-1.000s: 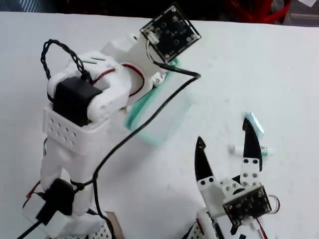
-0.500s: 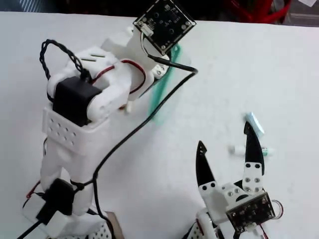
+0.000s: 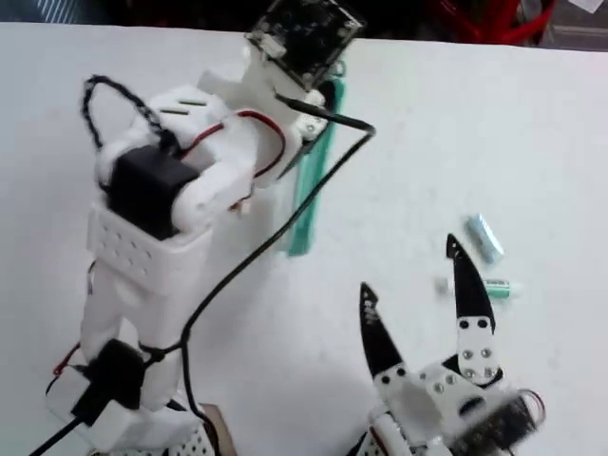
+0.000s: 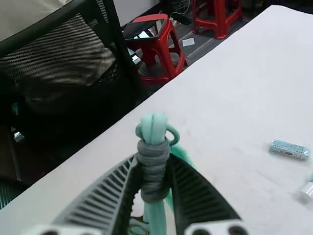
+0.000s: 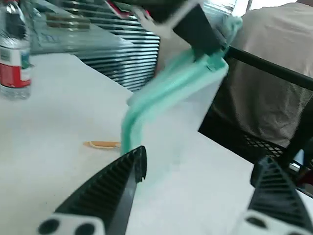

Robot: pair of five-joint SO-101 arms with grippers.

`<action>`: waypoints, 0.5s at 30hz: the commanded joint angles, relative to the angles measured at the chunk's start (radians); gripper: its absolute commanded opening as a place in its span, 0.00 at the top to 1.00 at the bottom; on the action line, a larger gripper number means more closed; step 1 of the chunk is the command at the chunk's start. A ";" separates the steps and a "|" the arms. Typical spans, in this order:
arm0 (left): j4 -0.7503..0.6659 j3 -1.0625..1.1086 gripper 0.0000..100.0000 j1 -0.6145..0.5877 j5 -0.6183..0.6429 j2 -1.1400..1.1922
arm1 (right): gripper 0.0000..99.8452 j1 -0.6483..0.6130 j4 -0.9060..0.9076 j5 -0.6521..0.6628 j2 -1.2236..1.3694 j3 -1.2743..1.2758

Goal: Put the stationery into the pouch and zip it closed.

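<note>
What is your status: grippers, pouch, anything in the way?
Left gripper shut on pouch, pouch hanging. Right gripper open, empty. Blue stationery piece and green-white piece on table, outside pouch.

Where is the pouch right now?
In the high view the pouch is near the far edge of the table, clamped in the left gripper, with the loose stationery lying to its right by the right gripper.

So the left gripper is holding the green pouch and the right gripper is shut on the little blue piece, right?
Not quite. The left gripper holds the pouch, but the right gripper is open and empty; the blue piece lies on the table beside it, as the high view shows.
</note>
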 commanded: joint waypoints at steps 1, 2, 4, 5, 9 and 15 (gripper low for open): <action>-0.031 -0.074 0.94 0.021 0.043 0.051 | 0.66 -0.068 -0.001 -0.043 0.005 -0.038; -0.028 -0.095 0.94 0.021 0.060 0.073 | 0.66 -0.068 -0.002 -0.040 0.007 -0.021; -0.015 -0.147 0.93 0.022 0.084 0.110 | 0.66 -0.068 -0.016 -0.026 0.007 0.040; -0.003 -0.178 0.93 0.024 0.092 0.124 | 0.66 -0.067 -0.041 -0.017 0.002 0.081; 0.052 -0.311 0.93 0.062 0.089 0.154 | 0.66 -0.065 -0.153 -0.006 0.001 0.229; 0.109 -0.345 0.93 0.085 0.087 0.194 | 0.66 0.022 -0.318 -0.011 0.001 0.319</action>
